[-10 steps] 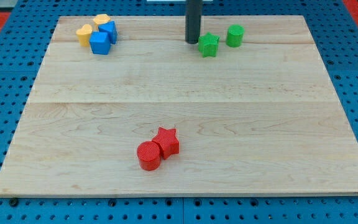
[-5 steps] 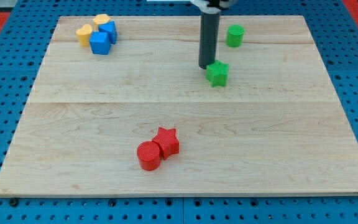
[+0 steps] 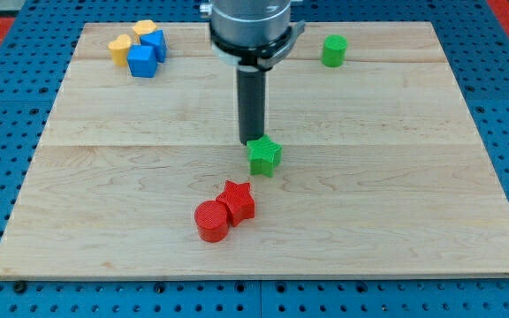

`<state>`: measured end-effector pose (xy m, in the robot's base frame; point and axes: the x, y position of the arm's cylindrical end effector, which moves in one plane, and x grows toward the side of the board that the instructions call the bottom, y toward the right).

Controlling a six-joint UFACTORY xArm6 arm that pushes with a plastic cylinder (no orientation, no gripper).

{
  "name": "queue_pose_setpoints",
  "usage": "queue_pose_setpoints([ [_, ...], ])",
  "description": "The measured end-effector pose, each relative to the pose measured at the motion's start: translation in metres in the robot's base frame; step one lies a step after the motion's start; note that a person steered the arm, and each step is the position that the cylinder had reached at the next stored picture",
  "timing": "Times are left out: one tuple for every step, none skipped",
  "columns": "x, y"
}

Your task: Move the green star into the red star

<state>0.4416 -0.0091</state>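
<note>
Nearest, the red star [image 3: 238, 200] touches a red cylinder [image 3: 211, 221] – beyond it, near, sits the green star [image 3: 264, 156], my tip [image 3: 252, 142] touching its far edge; no end effector, just a rod – mid-push; next, drive it down-left

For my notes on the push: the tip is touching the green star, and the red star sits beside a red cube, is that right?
Not quite: beside the red star is a red cylinder, not a cube, as the camera view shows. My tip is indeed touching the green star.
</note>
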Motion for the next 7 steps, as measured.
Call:
queue_pose_setpoints([
  [-0.001,0.035],
  [0.026,0.057],
  [0.047,0.036],
  [0.053,0.019],
  [0.013,0.06],
  [-0.055,0.169],
  [-0.111,0.237],
])
